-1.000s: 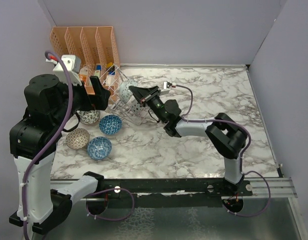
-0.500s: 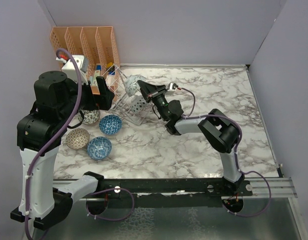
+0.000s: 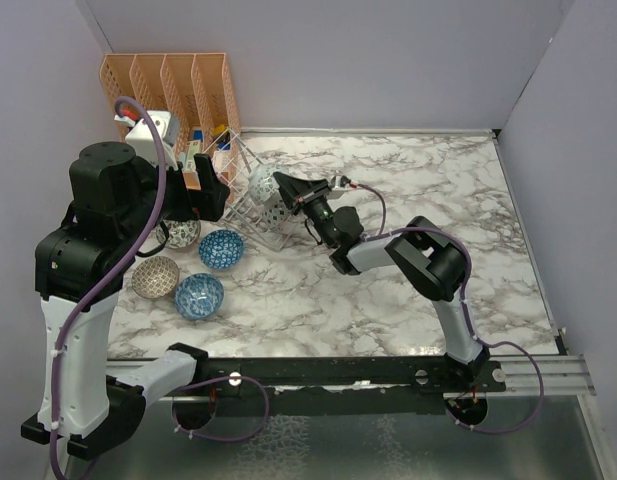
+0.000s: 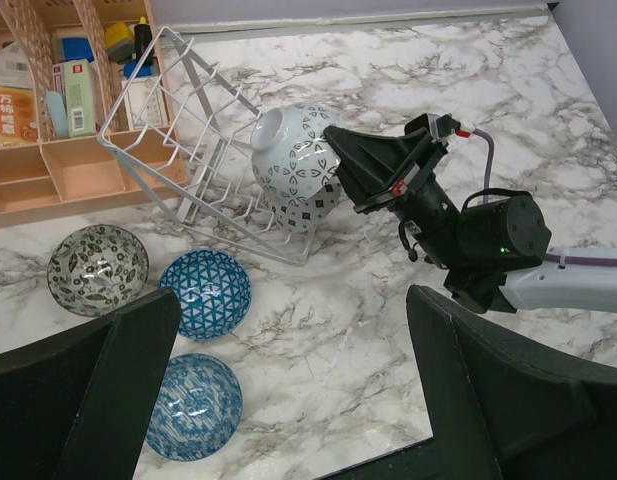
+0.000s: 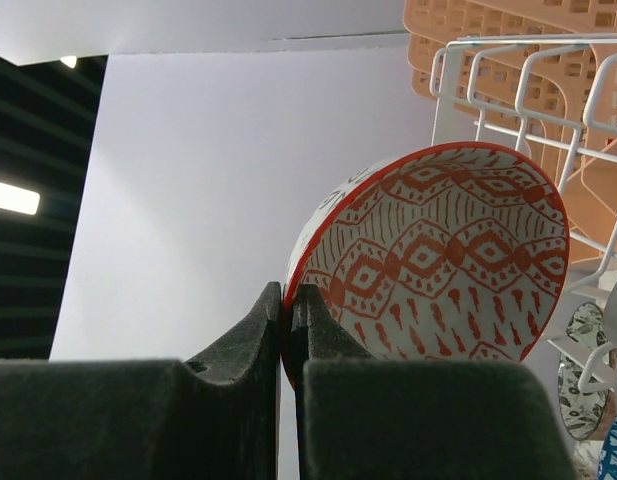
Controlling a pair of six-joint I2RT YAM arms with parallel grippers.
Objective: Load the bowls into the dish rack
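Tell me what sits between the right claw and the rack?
A red-patterned bowl, rim pinched in the right gripper, before the dish rack; see the right wrist view.

Marble table (image 3: 438, 190): bowls (image 3: 199, 295), dish rack (image 3: 248, 212), organiser (image 3: 168, 85)

In the top view the left arm (image 3: 100, 205) hides part of the grey-white bowl (image 3: 181, 237) and orange organiser (image 3: 168, 80); the right wrist view's edge cuts off the dish rack (image 5: 528, 42), and the right gripper (image 5: 288, 292) covers part of the rim of the red bowl (image 5: 438, 260).

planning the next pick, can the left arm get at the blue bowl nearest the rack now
Probably yes. The left tool hangs open above it, the blue bowl lies uncovered on the table, and the right tool holds a red bowl at the dish rack.
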